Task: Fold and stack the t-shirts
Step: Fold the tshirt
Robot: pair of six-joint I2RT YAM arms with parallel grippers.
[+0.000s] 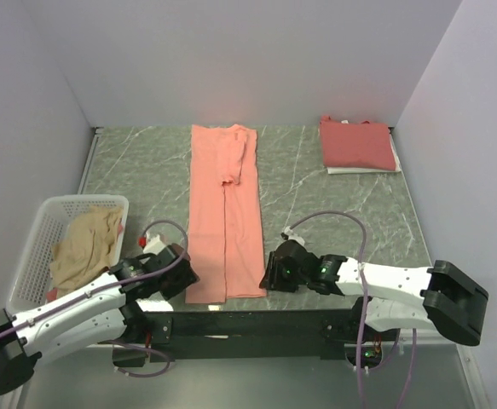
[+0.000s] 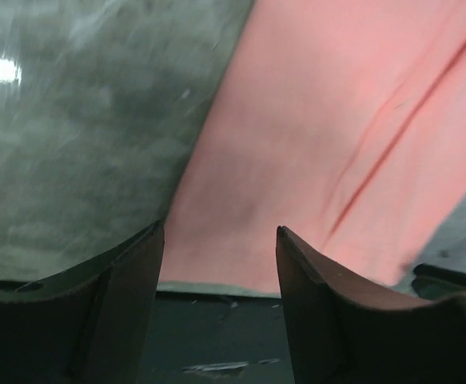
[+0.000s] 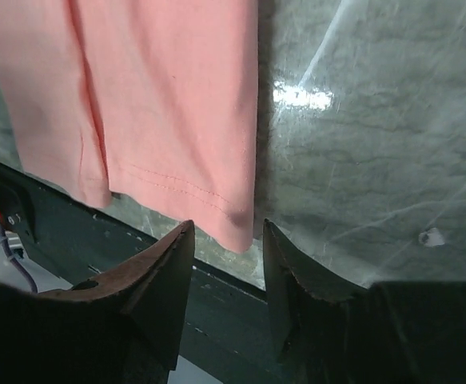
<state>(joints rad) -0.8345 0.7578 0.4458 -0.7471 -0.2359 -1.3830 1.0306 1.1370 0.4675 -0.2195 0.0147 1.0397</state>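
Note:
A salmon-pink t-shirt lies folded into a long strip down the middle of the table, its hem at the near edge. It also shows in the left wrist view and the right wrist view. My left gripper is open at the hem's left corner, its point in the wrist view. My right gripper is open at the hem's right corner, its point in the wrist view. A folded red t-shirt lies on a white one at the back right.
A white basket at the left holds a tan garment. The table's dark front edge runs just below the hem. Grey walls enclose the table on three sides.

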